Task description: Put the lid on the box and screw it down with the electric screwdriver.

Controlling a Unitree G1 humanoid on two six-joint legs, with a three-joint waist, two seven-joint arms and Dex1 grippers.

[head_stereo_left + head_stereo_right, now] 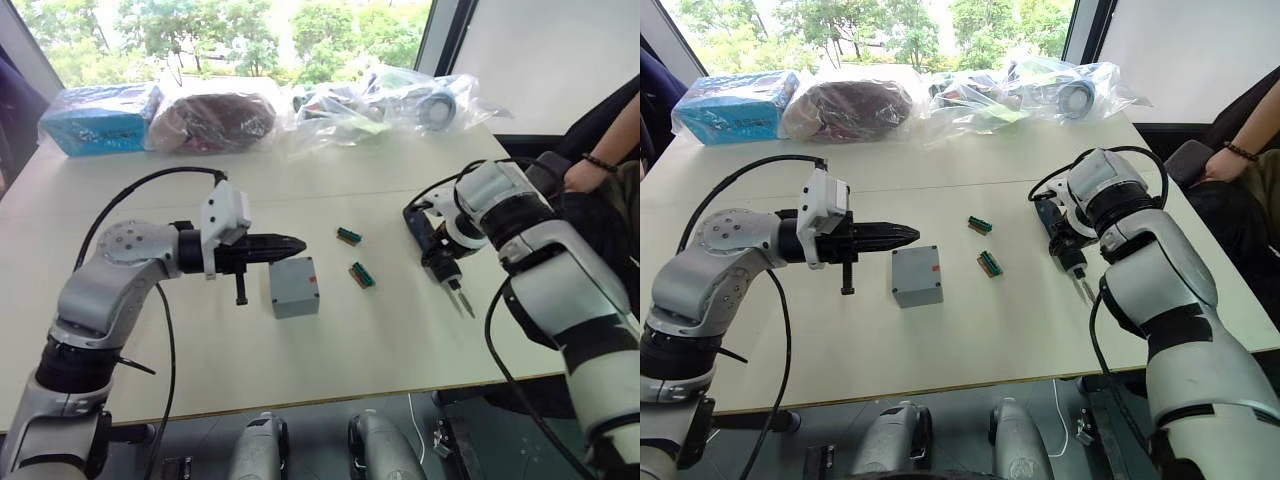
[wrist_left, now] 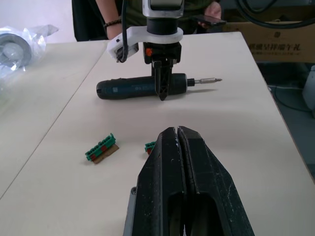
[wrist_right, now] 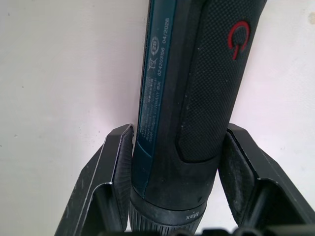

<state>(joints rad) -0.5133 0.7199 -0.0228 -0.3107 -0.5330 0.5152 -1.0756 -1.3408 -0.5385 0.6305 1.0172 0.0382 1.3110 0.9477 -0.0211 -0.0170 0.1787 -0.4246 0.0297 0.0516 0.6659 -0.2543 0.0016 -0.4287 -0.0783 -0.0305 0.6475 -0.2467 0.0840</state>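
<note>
Two arms reach in over the pale table, one from each side. On the left, the left arm is bent at the elbow with its forearm lying level and pointing toward the middle of the table; the left gripper has its two black fingers pressed together, clenched on nothing, hovering just above and behind the box. The box sits near the middle of the table, a little toward the near edge, with the grey lid already lying flat on its top — a tiny red mark shows near one corner. Just right of the box lie two small green-gold pieces, one nearer the far edge than the other, both apart from the box. Further right, the right arm comes in from the right edge with its wrist bent downward, so the right gripper points at the table top. Its fingers straddle the body of the electric screwdriver — one on each side, close against it, though whether they press it I cannot tell. The screwdriver lies flat on the table near the right edge, its thin metal bit pointing toward the near edge. Along the far edge lie a blue packet and several clear plastic bags.
</note>
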